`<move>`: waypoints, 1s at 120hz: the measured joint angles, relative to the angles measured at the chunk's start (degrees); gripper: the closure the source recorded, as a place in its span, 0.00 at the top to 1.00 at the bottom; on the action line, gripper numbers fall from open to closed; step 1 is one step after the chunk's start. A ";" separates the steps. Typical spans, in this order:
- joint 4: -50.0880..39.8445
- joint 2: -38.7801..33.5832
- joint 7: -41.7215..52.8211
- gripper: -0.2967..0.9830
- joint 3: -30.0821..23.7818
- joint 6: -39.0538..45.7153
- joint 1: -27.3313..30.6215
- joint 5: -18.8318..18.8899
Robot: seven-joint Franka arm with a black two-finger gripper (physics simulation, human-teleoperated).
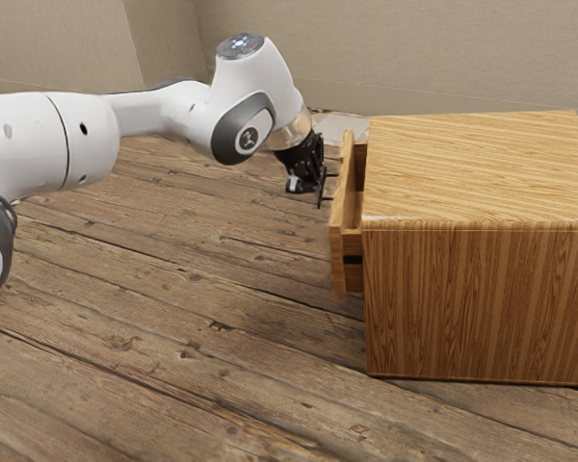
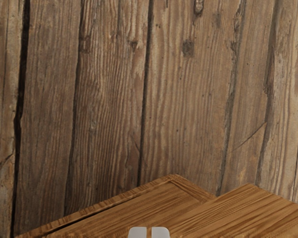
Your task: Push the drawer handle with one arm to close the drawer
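1 wooden drawer [image 1: 338,192] is being shown standing partly out of the cabinet [image 1: 477,298], its front panel being held apart from the cabinet's edge at the exterior view's left. Part of the drawer's inside is being exposed beside the cabinet top's edge, and a dark slot is being revealed in its near side wall. The thin dark handle [image 1: 319,199] is being carried on the outer face of that panel, between its 2 ends. The black gripper [image 1: 313,173] is being held at the handle, below the white arm [image 1: 255,91]; whether the 2 are touching is not being made clear. The gripper is being kept closed, its 2 pale fingertips [image 2: 138,232] being set side by side with a narrow slit between them, and nothing is being gripped. The cabinet is being supported by the plank floor [image 1: 173,318], and beige walls [image 1: 443,48] are being seen behind it.
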 joint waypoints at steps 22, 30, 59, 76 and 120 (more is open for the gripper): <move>3.18 2.52 0.20 0.15 -0.77 0.13 -0.52 0.49; 4.30 3.44 0.28 0.15 -0.91 0.21 -0.94 0.63; 6.96 5.88 0.84 0.15 -0.95 1.20 -1.73 0.80; 0.22 1.17 1.26 0.15 1.33 1.76 -1.91 0.55; -27.73 -36.68 4.31 0.58 6.66 -19.20 4.82 -2.65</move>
